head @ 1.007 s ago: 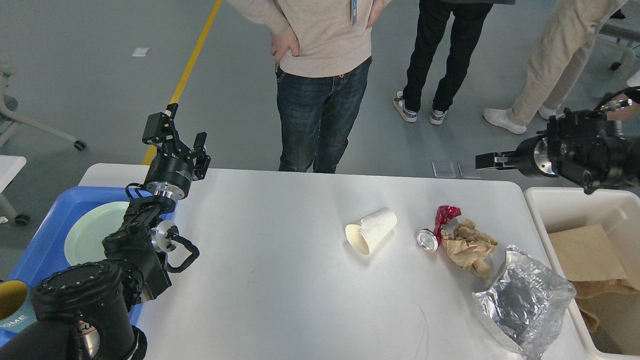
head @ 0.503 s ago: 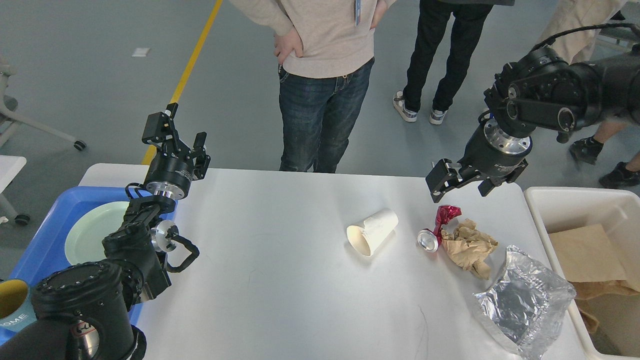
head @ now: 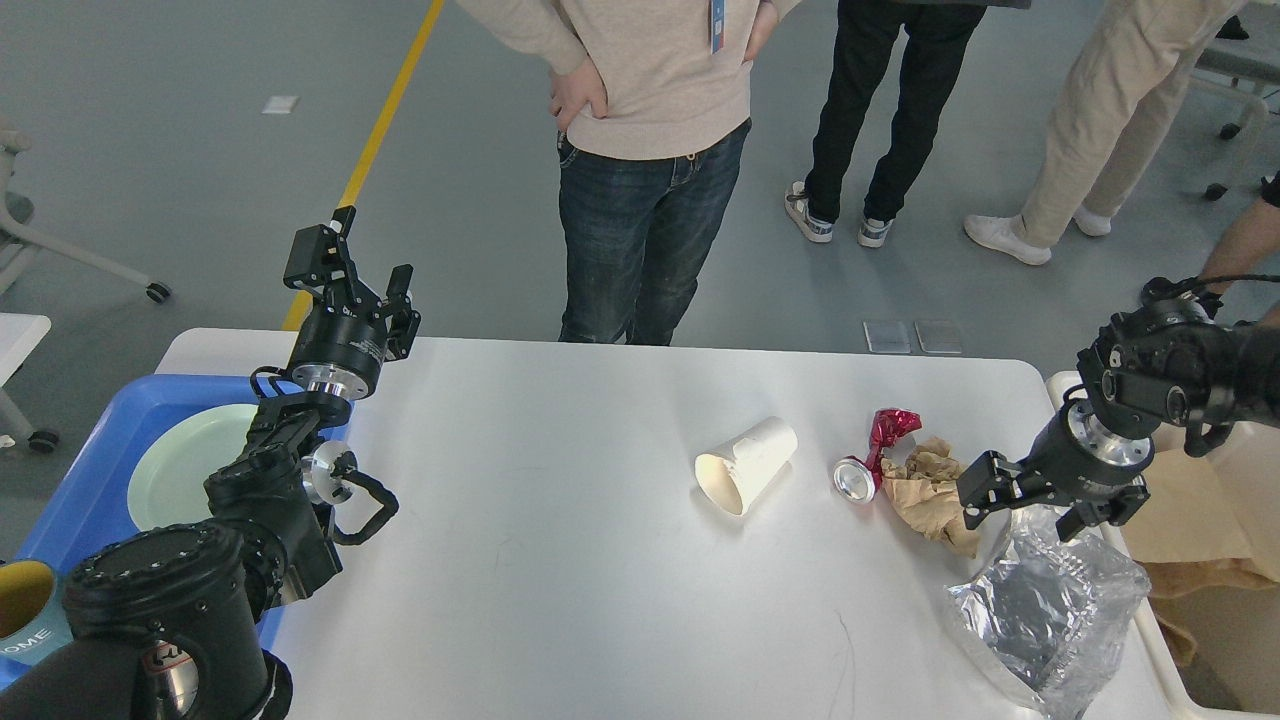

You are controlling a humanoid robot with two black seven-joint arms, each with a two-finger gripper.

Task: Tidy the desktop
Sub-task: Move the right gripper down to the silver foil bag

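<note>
Remaining on the desktop (head: 560, 560): paper cup (head: 745, 466), crushed can (head: 872, 455), brown paper (head: 932, 490), foil bag (head: 1050, 610); right gripper (head: 1040, 505) spread empty above it, left gripper (head: 350, 275) parted, idle.

Both arms are matte black with silver metal wrist rings. The left arm (head: 270, 490) carries a looped black cable at 9 o'clock of its wrist; the right arm (head: 1160, 385) has one too.

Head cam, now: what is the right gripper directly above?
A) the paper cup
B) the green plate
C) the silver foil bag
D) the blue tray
C: the right gripper hangs with its fingers spread over the top edge of the silver foil bag, beside the crumpled brown paper.
</note>
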